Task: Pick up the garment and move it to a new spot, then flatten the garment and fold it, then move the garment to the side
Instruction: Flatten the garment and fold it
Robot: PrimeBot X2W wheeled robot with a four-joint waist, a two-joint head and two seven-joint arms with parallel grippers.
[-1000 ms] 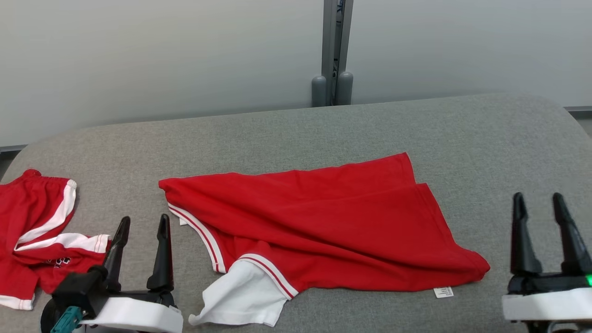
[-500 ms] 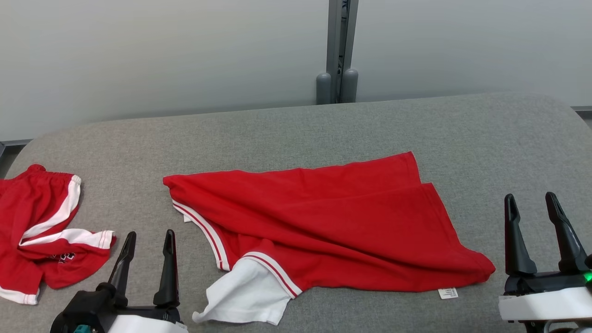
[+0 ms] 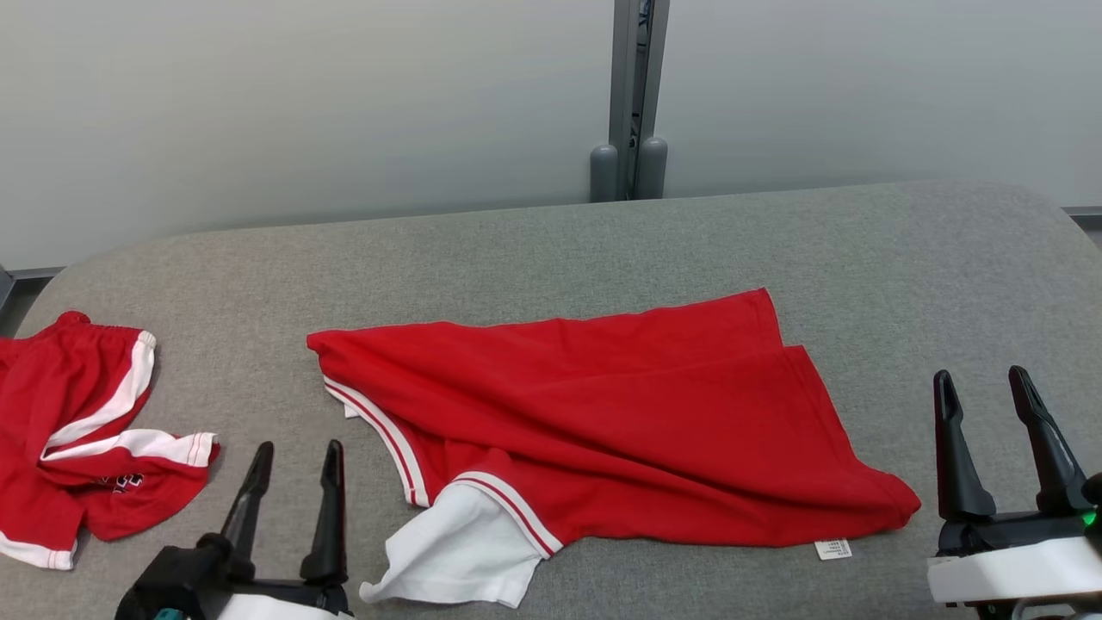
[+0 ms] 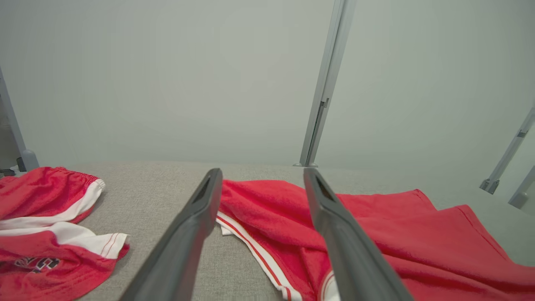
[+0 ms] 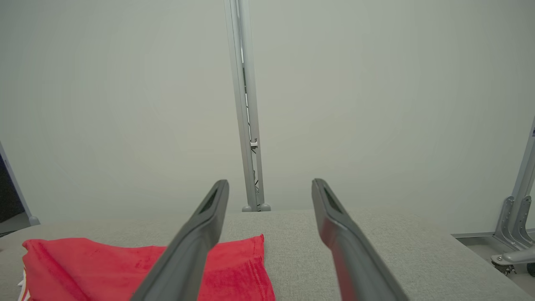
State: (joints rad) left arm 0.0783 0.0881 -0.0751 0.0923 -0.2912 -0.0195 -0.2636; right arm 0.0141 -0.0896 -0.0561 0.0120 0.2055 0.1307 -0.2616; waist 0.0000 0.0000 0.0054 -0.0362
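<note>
Left gripper (image 3: 298,449) stands open just left of the garment (image 3: 603,413).

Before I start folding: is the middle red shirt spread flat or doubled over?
Doubled over unevenly: the red shirt shows two offset hem edges at right, creases, white sleeve poking out.

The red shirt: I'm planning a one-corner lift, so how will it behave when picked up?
The red shirt lies in soft folds, so it will probably hang limp rather than hold shape. Its white sleeve sticks out loose at the near edge and would likely dangle. Pushed, it may bunch on the textured grey surface.
</note>
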